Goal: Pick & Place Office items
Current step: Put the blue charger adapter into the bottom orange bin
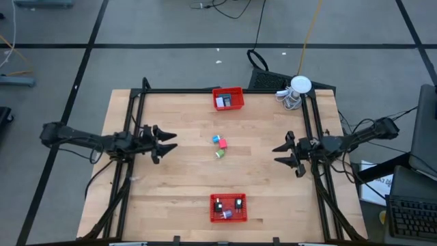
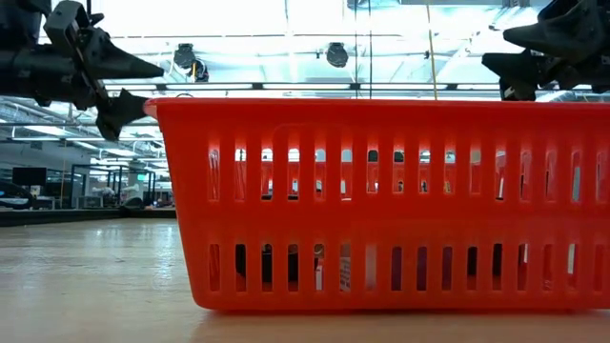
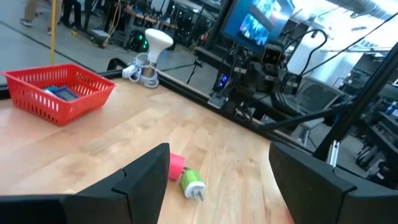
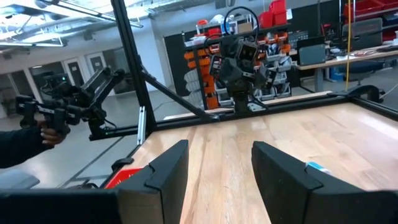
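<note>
Three small office items lie loose at the table's middle: a teal one [image 1: 214, 139], a pink one [image 1: 222, 144] and a green-and-white one [image 1: 220, 154]. The left wrist view shows the pink one [image 3: 176, 165] and the green one [image 3: 193, 185] lying on the wood. My left gripper [image 1: 171, 141] [image 3: 219, 155] hovers open at the table's left, pointing level toward them, nothing between its fingers. At the table's right my right gripper [image 1: 276, 154] [image 4: 221, 149] also stands open and holds nothing; a small blue-and-white item [image 4: 317, 168] shows past one of its fingers.
One red mesh basket [image 1: 228, 98] holding a blue-and-white thing stands at the far edge. Another red mesh basket [image 1: 227, 208] with several small items stands at the near edge and fills the low view [image 2: 381, 200]. A white round object with coiled cable [image 1: 295, 90] sits at the far right corner. A person's hand [image 4: 46, 130] shows beyond the table.
</note>
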